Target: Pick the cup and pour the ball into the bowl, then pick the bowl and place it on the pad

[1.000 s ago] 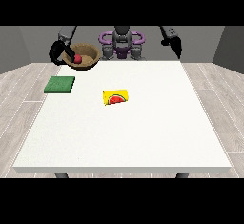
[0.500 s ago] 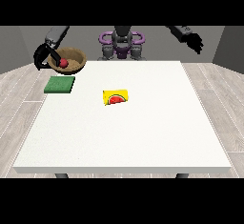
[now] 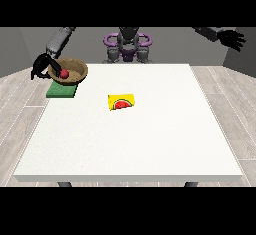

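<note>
A brown wooden bowl [image 3: 75, 69] holds a red ball [image 3: 64, 73] and hovers just above the green pad [image 3: 62, 91] at the table's far left. The hand at the view's left [image 3: 41, 67] has its fingers curled round the bowl's left rim. The hand at the view's right [image 3: 231, 39] is raised high beyond the table's right edge, fingers spread and holding nothing. The cup lies near the middle of the table.
A yellow cup with a watermelon picture [image 3: 122, 102] lies near the middle of the white table [image 3: 150, 139]. The robot's torso [image 3: 128, 46] stands behind the far edge.
The bowl with the ball has come down and forward over the green pad, carried by the hand at the view's left. The other hand has swung further out to the right.
</note>
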`<state>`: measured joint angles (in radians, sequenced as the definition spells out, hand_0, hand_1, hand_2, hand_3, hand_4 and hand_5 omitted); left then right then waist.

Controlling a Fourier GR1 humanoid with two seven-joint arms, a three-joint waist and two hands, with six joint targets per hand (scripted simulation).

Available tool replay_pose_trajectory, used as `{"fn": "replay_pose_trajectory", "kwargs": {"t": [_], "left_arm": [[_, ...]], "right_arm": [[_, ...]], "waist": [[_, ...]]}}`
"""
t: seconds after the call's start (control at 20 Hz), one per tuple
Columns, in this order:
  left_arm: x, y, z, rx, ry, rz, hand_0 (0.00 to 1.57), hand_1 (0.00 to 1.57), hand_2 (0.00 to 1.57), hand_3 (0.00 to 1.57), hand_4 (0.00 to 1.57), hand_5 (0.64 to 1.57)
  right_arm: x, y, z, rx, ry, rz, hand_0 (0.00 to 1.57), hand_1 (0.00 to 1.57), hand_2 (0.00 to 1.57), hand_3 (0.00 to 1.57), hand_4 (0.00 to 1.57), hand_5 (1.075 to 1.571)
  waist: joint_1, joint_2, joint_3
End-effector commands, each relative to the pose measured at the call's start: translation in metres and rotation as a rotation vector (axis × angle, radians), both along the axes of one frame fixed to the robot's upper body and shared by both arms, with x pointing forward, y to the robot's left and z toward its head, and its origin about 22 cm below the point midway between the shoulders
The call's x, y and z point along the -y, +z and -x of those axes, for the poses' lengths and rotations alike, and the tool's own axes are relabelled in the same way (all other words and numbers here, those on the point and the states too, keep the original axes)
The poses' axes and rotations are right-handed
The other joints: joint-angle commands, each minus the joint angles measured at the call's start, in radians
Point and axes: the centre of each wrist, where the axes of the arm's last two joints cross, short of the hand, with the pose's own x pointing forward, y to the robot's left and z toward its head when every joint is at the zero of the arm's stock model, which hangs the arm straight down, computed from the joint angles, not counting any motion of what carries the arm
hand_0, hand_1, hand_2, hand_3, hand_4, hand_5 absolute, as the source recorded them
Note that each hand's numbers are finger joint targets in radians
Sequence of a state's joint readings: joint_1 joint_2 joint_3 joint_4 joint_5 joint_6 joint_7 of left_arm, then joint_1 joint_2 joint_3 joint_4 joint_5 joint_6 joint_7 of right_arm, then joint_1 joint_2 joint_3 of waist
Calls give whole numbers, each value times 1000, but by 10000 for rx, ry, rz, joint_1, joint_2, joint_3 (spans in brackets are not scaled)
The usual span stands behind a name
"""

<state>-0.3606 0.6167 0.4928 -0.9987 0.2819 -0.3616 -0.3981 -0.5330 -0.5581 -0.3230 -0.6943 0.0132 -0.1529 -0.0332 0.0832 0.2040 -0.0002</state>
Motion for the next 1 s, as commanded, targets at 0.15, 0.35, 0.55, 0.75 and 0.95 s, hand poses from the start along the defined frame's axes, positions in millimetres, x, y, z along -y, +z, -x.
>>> {"fn": "replay_pose_trajectory", "kwargs": {"t": [0.15, 0.35, 0.55, 0.75, 0.95], "left_arm": [[-18, 22, 4, 358, -78, 35, 0, 0, 0, 0, 1189, 1558], [-13, 33, 0, 898, 150, -106, 0, 0, 0, 0, 1175, 1551], [-20, 36, -2, 1019, 88, 52, 0, 0, 0, 0, 1180, 1551], [16, 12, -8, 37, -796, -506, 0, 0, 0, 0, 1078, 1567], [80, -15, -27, -1531, -1223, 17, 0, 0, 0, 0, 902, 1559]], "right_arm": [[30, 13, 7, 367, -1621, -249, 1571, 1571, 1571, 709, 0, 1560], [44, 11, 13, 257, -1495, -282, 850, 850, 880, 1102, 0, 1513], [42, 38, -2, 258, -852, -633, 0, 0, 425, 649, 0, 1460], [34, 25, -5, -335, -970, -759, 0, 0, 0, 119, 0, 1369], [37, 32, -5, -1592, -505, -480, 0, 0, 0, 0, 0, 1356]], "waist": [[163, 314, 11], [219, 861, 13], [142, 1025, 7], [317, -18, 11], [187, -2013, 12]]}}
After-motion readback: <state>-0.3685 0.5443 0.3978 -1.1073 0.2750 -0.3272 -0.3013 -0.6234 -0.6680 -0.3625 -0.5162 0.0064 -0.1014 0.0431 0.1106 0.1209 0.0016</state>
